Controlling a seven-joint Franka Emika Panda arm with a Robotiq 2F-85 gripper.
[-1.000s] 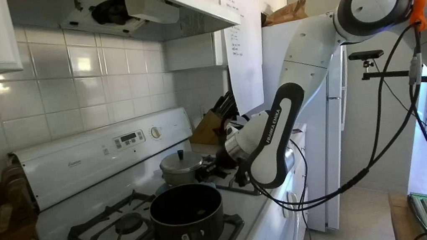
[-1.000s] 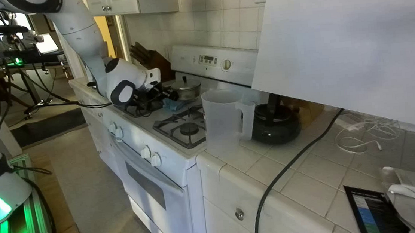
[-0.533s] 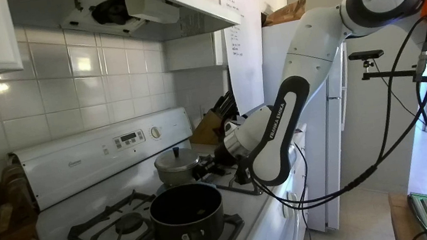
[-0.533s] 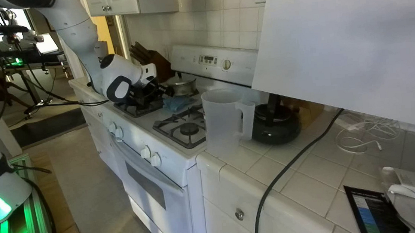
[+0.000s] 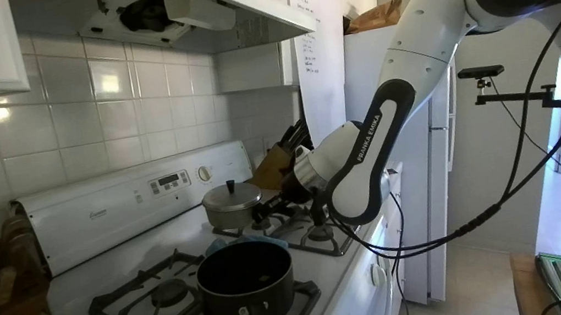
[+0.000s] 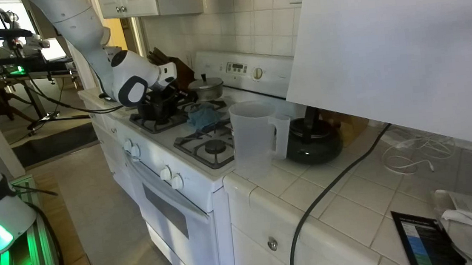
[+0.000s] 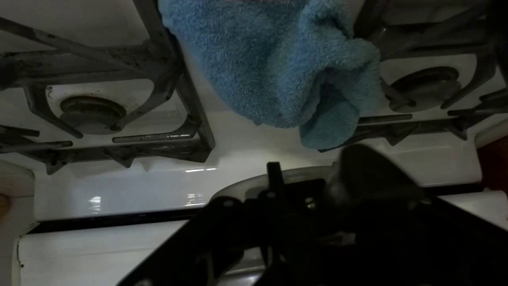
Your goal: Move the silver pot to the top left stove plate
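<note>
**Silver pot aloft over a white gas stove, with a blue towel crowding its landing place**

We see the pincer at the end of a robot arm, clamped, as far as we can judge, on the arm-facing side of the pot; its dark parts hide exactly what it grips. The pot looks raised off the stove, close to the control panel at the rear, and roughly upright. Its lid is on, black knob uppermost.

The goal, we take it, is the top left stove plate, rear left for someone facing the stove. We judge the lift done, with carrying and lowering to come.

The towel is our chief worry. In the wrist view it lies rumpled along the stove's middle and over an edge of that plate. Should the pot come down short, it could land on the towel and sit crooked. Held from one side only, the pot may droop or twist, and a lid that seems merely to rest there could slide off. A black saucepan stands on the front left plate; if the arm dips while crossing, it could be knocked. The pincer also blocks much of the wrist view, so placement could be misjudged.
</note>
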